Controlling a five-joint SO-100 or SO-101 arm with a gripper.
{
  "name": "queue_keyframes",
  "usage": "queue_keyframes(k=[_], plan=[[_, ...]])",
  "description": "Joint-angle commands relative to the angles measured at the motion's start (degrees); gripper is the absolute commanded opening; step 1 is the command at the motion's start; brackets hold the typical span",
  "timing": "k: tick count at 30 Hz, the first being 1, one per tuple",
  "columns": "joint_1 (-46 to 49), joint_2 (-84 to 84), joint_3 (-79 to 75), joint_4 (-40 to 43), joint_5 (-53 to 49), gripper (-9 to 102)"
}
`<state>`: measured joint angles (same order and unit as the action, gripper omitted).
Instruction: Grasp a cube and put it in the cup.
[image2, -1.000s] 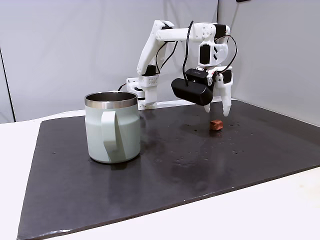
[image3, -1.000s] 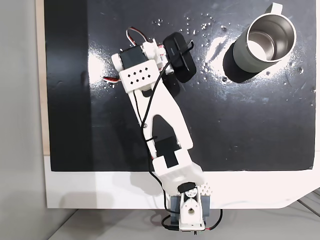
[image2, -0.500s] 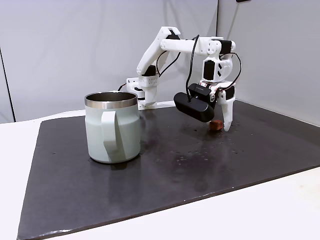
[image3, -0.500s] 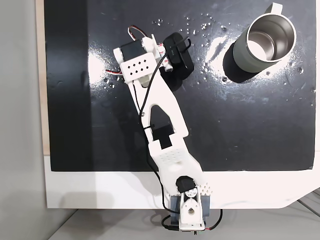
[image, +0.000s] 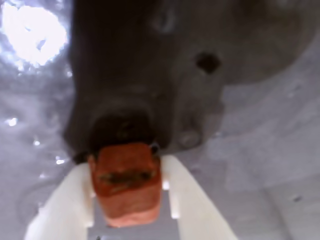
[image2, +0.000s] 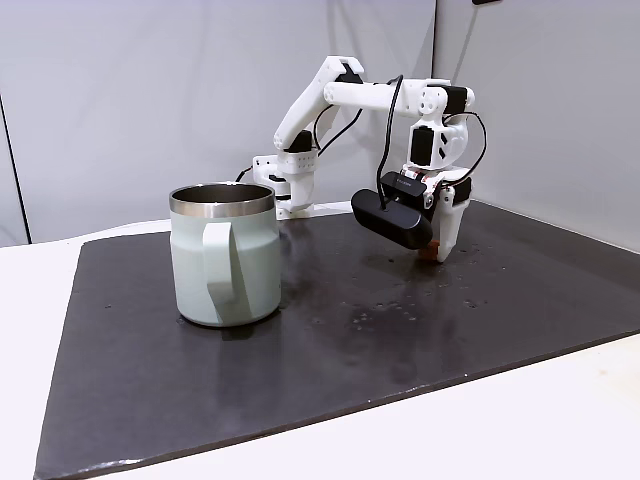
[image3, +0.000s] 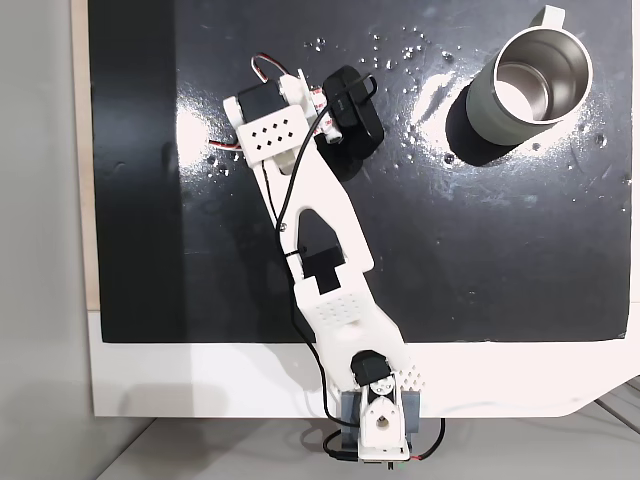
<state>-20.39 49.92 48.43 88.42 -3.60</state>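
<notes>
Wrist view: my gripper (image: 129, 187) has its two white fingers (image: 70, 200) pressed on the red cube (image: 127, 182), down on the dark mat (image2: 350, 330), far from the cup (image2: 223, 255).

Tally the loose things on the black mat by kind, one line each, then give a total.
Cube, reddish-brown, between the fingers of the gripper: 1
Cup, pale mint-green with a steel rim: 1
Total: 2
</notes>
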Motion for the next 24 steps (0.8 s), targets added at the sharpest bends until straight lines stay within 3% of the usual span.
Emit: queue_keyframes(k=[1, 12, 24], plan=[[-0.44, 0.7, -3.08, 1.05, -0.18, 3], [-0.88, 5.8, -1.49, 1.32, -0.35, 1], [2.81, 27.69, 6.59, 1.32, 1.49, 1]])
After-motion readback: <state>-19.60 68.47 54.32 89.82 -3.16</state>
